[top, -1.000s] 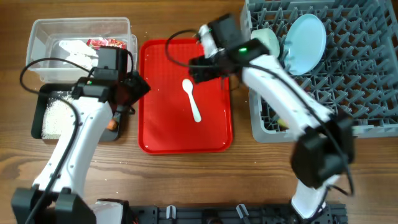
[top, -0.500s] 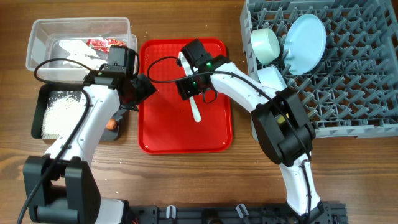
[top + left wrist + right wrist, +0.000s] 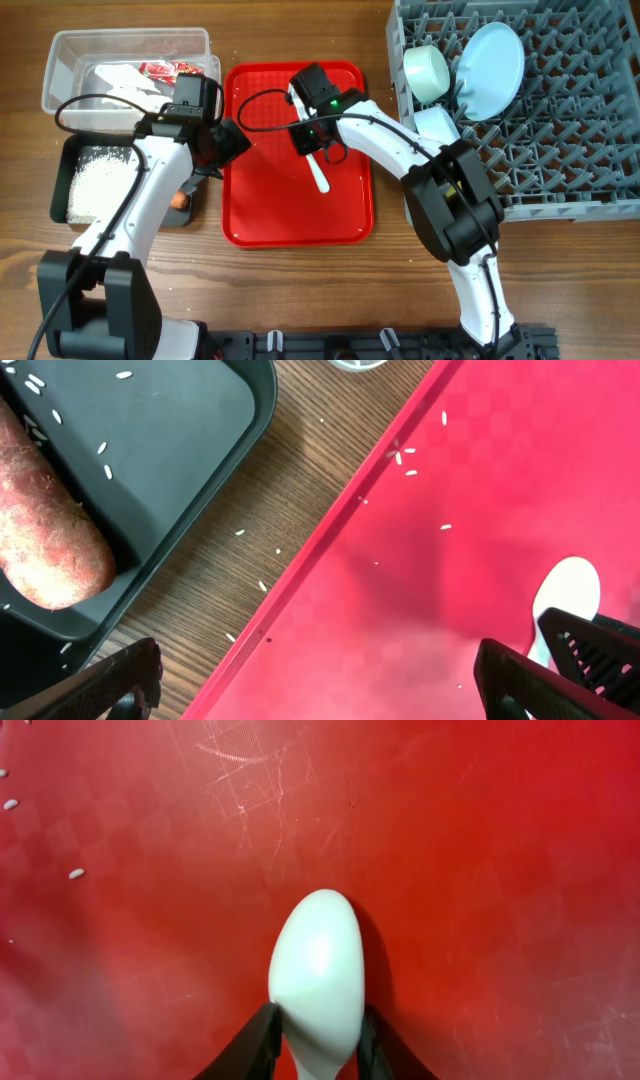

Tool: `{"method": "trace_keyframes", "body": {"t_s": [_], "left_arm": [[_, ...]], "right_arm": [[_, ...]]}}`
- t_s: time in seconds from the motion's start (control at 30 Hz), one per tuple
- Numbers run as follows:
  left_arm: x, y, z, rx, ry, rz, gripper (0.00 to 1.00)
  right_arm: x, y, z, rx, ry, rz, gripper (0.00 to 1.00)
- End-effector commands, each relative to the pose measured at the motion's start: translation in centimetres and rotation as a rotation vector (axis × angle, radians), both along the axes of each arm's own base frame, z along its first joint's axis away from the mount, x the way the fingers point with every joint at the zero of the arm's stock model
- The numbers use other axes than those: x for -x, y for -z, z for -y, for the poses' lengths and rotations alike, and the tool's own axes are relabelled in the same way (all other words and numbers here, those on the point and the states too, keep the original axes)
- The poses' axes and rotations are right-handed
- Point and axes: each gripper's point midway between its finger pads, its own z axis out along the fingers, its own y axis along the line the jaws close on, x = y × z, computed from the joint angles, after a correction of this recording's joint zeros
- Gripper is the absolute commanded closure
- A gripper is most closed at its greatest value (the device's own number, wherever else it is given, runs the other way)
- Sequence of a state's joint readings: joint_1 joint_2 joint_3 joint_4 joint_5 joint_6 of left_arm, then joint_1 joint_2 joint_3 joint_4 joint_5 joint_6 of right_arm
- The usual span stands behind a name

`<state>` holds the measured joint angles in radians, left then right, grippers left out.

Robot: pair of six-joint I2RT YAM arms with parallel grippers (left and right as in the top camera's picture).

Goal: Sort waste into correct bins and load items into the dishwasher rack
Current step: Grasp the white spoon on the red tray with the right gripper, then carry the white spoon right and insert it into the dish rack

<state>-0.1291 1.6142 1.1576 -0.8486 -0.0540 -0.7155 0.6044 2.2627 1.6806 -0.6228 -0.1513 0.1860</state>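
Bright, even light; the white plastic spoon [image 3: 315,970] casts a soft shadow rightward on the flat red serving tray [image 3: 480,840]; focus sharp.

All I can see of the room is the wooden table [image 3: 300,290]. It is mid-brown, with the grain running side to side across the overhead view, and it stretches out on every side of my left pincer [image 3: 228,142] and right pincer [image 3: 316,150]. Well behind both pincers, towards the arm bases, a black rail [image 3: 330,345] lies across the wood at the frame's edge. Just ahead of the left pincer, its wrist view shows a diagonal strip of the same wood with dark streaks. The light is even and soft, and the shadows are short and faint.
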Motion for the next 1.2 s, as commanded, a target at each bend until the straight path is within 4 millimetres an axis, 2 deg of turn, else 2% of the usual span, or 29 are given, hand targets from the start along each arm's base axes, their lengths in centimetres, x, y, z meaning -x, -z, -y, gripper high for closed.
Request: {"method": "trace_keyframes", "body": {"t_s": [0.0,0.07,0.17,0.27,0.33,0.43,0.5,0.53,0.57,0.63,0.7,0.73,0.8,0.83,0.87,0.93,1.0,1.07,1.17], "left_arm": [[-0.3,-0.1,0.2,0.001,0.006,0.004,0.0],[-0.3,-0.1,0.2,0.001,0.005,0.004,0.0],[-0.3,-0.1,0.2,0.001,0.005,0.004,0.0],[-0.3,-0.1,0.2,0.001,0.005,0.004,0.0],[-0.3,-0.1,0.2,0.001,0.005,0.004,0.0],[-0.3,-0.1,0.2,0.001,0.005,0.004,0.0],[-0.3,-0.1,0.2,0.001,0.005,0.004,0.0],[-0.3,-0.1,0.2,0.001,0.005,0.004,0.0],[-0.4,-0.1,0.2,0.001,0.005,0.005,0.0],[-0.7,-0.2,0.2,0.003,0.005,0.018,0.0],[-0.6,-0.2,0.2,0.003,0.005,0.017,0.0],[-0.6,-0.2,0.2,0.003,0.005,0.017,0.0],[-0.6,-0.2,0.2,0.003,0.005,0.017,0.0],[-0.6,-0.2,0.2,0.003,0.005,0.017,0.0],[-0.6,-0.2,0.2,0.003,0.005,0.017,0.0],[-0.6,-0.2,0.2,0.003,0.005,0.017,0.0],[-0.6,-0.2,0.2,0.003,0.005,0.017,0.0],[-0.6,-0.2,0.2,0.003,0.005,0.017,0.0],[-0.6,-0.2,0.2,0.003,0.005,0.017,0.0]], "right_arm": [[2.5,5.9,2.2,0.128,0.013,-0.123,0.85],[2.9,5.8,2.6,0.141,0.014,-0.142,0.95],[3.0,4.9,2.9,0.142,0.019,-0.149,0.95],[2.6,2.8,3.2,0.125,0.03,-0.129,0.96],[1.8,0.5,3.5,0.1,0.04,-0.091,0.96],[0.4,-4.7,5.1,0.053,0.082,-0.023,0.96],[-0.3,-9.6,7.3,0.016,0.126,0.039,0.96],[-0.6,-12.8,8.9,-0.005,0.138,0.093,0.96],[-0.8,-16.9,11.0,-0.026,0.147,0.174,0.96],[-0.4,-22.6,14.5,-0.041,0.149,0.302,0.96],[0.6,-27.3,18.3,-0.022,0.152,0.423,0.96],[1.0,-28.4,20.3,0.012,0.161,0.458,0.96],[1.9,-28.6,24.2,0.115,0.165,0.461,0.96],[2.4,-28.1,25.7,0.16,0.155,0.438,0.96],[3.1,-27.0,28.3,0.237,0.149,0.39,0.95],[3.3,-26.3,31.7,0.274,0.224,0.358,0.96],[3.6,-25.3,34.3,0.31,0.241,0.333,0.96],[3.8,-24.1,37.3,0.316,0.327,0.309,0.96],[4.3,-21.2,39.4,0.248,0.465,0.243,0.96]]}}
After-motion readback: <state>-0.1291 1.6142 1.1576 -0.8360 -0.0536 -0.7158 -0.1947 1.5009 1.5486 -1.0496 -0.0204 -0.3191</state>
